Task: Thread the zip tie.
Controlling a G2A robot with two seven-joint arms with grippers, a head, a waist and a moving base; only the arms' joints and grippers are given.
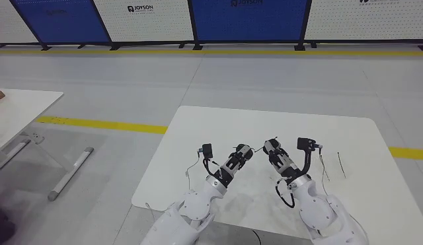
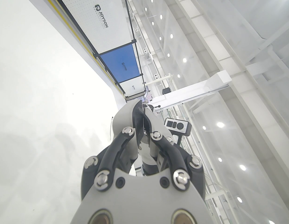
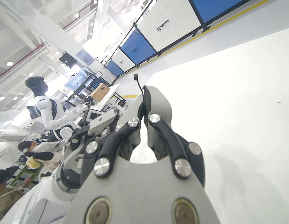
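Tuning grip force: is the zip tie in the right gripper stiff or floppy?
Probably semi-stiff: the zip tie stands out of the shut right gripper with a slight bend. Likely light and thin, so it could twist or slip in the grip.

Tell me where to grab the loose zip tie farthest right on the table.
Pinch the tie mid-strap, coming straight down and closing across its width. It lies flat and thin on the table, running away from the robot, so a side approach would likely just slide it.
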